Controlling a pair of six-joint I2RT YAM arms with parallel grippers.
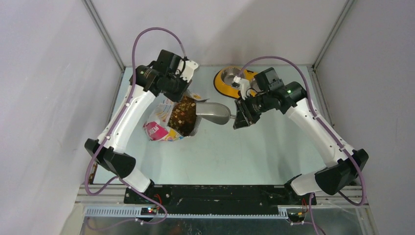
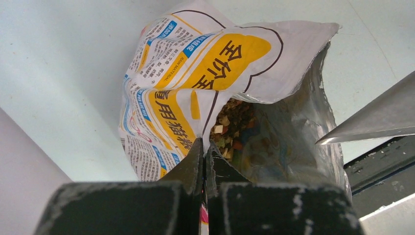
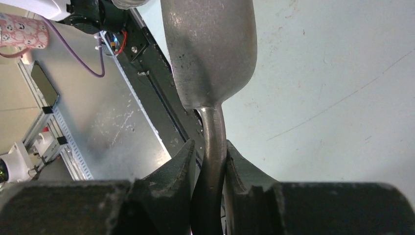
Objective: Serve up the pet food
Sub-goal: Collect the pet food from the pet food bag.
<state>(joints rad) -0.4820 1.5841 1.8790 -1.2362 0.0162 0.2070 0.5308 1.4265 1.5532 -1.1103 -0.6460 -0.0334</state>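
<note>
The pet food (image 1: 183, 117) is brown and tan kibble filling an open printed bag (image 1: 159, 125) left of the table's middle. In the left wrist view the pet food (image 2: 234, 128) shows inside the bag (image 2: 195, 73). My left gripper (image 2: 204, 147) is shut on the bag's rim, holding the mouth open; from above the left gripper (image 1: 188, 90) sits at the bag's far edge. My right gripper (image 3: 209, 147) is shut on the handle of a grey metal scoop (image 3: 210, 49). The scoop (image 1: 214, 113) lies level beside the bag's mouth, held by the right gripper (image 1: 240, 115).
A yellow double-bowl feeder (image 1: 226, 82) with a steel bowl stands at the back, partly hidden by my right arm. Grey walls enclose the table on three sides. The black base rail (image 1: 215, 193) runs along the near edge.
</note>
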